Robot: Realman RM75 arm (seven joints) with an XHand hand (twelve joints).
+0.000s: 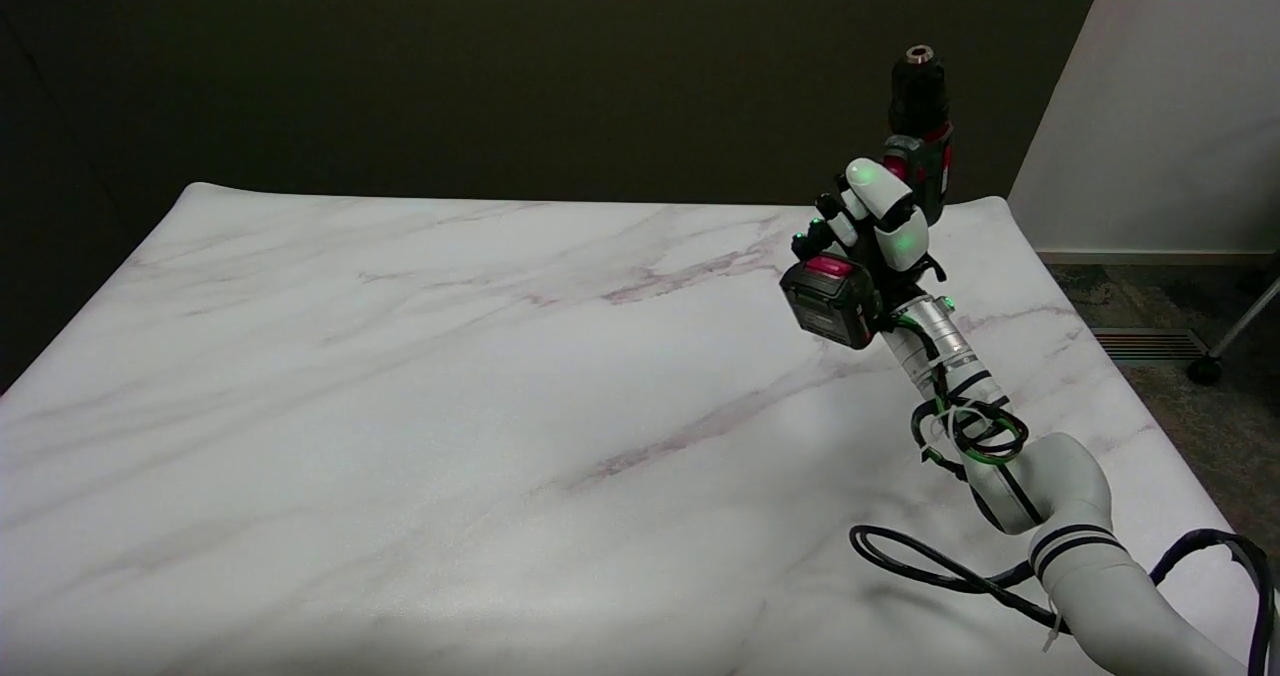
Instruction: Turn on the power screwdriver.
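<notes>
No text, brand, number or sign can be read. The power screwdriver (905, 206) and its battery pack (832, 301) are seen too small for any lettering to be made out.

white marble-patterned table (420, 406) (pinkish veins), black cable (920, 568) on it

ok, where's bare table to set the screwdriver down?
Nearly all of the marble table shows bare: the whole left and centre, from the far edge to the near edge. The only crowded part is the right side, where the right hand holds the power screwdriver up, chuck upward, and the black cable loops on the surface near the arm.
</notes>
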